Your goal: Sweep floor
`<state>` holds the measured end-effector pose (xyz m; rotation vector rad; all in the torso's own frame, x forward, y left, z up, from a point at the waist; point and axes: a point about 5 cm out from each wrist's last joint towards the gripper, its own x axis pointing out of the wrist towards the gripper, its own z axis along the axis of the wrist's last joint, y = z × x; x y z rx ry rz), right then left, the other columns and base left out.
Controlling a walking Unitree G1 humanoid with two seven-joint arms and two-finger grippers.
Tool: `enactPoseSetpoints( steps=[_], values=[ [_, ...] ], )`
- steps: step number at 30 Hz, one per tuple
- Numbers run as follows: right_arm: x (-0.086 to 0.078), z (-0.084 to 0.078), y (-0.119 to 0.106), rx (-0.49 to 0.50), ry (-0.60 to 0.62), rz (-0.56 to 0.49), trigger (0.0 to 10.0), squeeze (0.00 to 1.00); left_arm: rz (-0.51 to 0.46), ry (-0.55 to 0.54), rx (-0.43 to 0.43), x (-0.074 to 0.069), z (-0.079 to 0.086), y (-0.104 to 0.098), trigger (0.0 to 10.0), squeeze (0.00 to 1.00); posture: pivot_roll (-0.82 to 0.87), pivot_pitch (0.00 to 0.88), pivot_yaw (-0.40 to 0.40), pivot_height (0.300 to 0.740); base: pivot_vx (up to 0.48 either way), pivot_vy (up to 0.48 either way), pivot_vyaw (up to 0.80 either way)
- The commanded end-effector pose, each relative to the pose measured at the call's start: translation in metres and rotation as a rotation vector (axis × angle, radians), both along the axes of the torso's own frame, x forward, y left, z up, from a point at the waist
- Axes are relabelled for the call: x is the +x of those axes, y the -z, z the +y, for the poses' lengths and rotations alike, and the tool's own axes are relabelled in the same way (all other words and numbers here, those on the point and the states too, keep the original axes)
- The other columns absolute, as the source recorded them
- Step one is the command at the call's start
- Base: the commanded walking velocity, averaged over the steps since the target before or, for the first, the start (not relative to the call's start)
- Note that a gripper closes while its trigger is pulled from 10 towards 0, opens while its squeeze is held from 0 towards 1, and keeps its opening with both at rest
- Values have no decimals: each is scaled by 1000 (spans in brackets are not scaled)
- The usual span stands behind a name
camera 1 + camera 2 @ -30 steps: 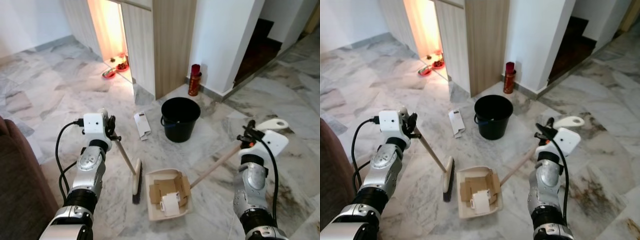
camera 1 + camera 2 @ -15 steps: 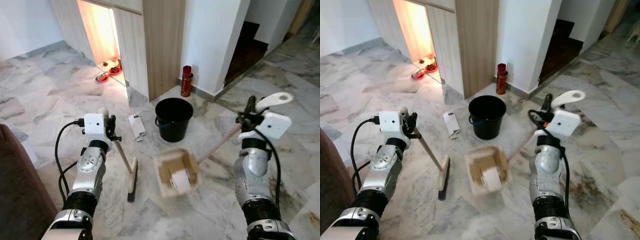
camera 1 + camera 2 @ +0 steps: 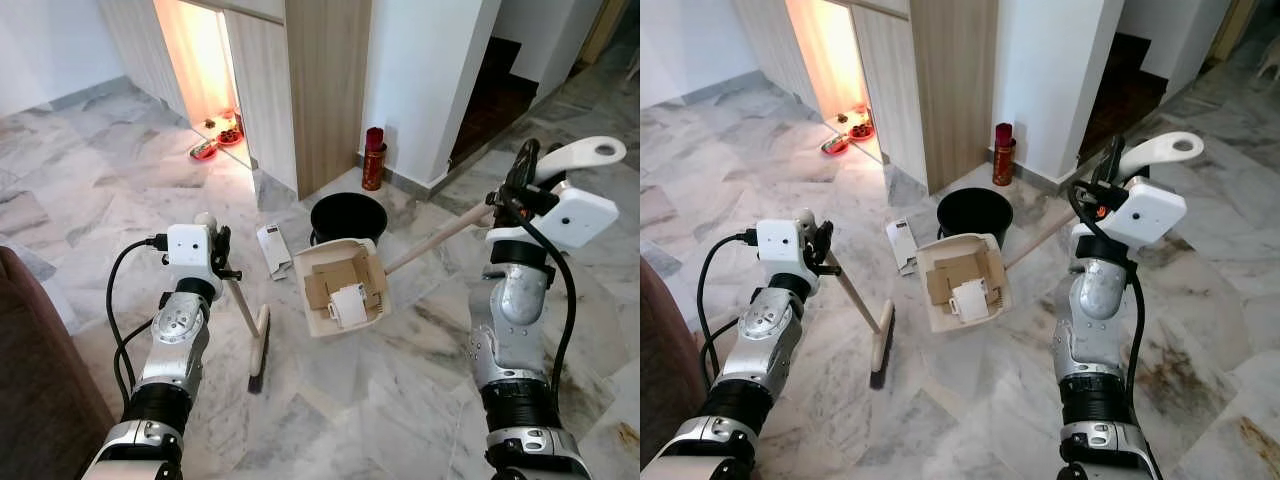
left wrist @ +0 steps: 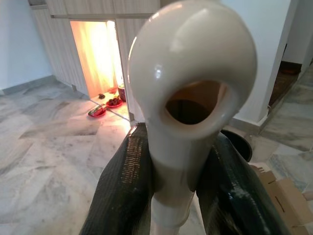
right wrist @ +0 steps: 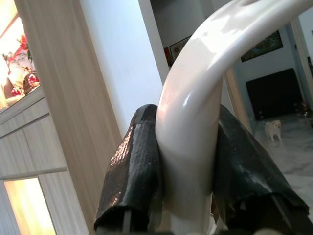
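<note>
A: Right pincer?

B: Clamped tight on the cream plastic handle end of the long-handled cream dustpan. Both black fingers press flat against it, arm raised high at the right.

A: Where's the pan itself?

B: Lifted off the grey-veined marble floor, tilted, its far edge right at the near rim of the round black plastic bucket. The wooden shaft runs from the pan up to the right pincer.

A: Anything in the pan?

B: Flattened brown cardboard pieces and a small white box-like scrap.

A: Left pincer?

B: Closed around the cream looped top of the wooden-handled broom; fingers hug the neck below the loop. The shaft slants down to the brush head, which rests on the floor just left of the dustpan, apart from it.

A: Other stuff on the floor?

B: A white flat carton lying left of the bucket. A red cylindrical canister stands behind the bucket at the foot of the white wall. Red dishes sit at the lit opening beside the tall wood-panel cabinet. Dark brown sofa edge at the near left. A small white dog is far down the room in the right wrist view.
</note>
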<state>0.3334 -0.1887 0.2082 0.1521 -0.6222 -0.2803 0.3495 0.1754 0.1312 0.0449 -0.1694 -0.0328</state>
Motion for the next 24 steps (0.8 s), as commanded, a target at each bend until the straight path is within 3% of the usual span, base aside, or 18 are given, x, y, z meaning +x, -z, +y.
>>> enactPoseSetpoints(
  steps=[1,10,24],
  values=[
    [-3,5,-25,12,-7,-111,10000,0,-63,1,31,1,2,-14,10000,0,42,40,53,740,255,0,0],
    [-8,11,-44,8,-14,-171,10000,0,-70,4,51,0,3,-16,10000,0,43,43,56,740,294,0,0],
    [-10,13,-54,16,-20,-195,10000,0,-79,8,62,0,1,-17,10000,0,46,41,52,740,305,0,0]
  ],
)
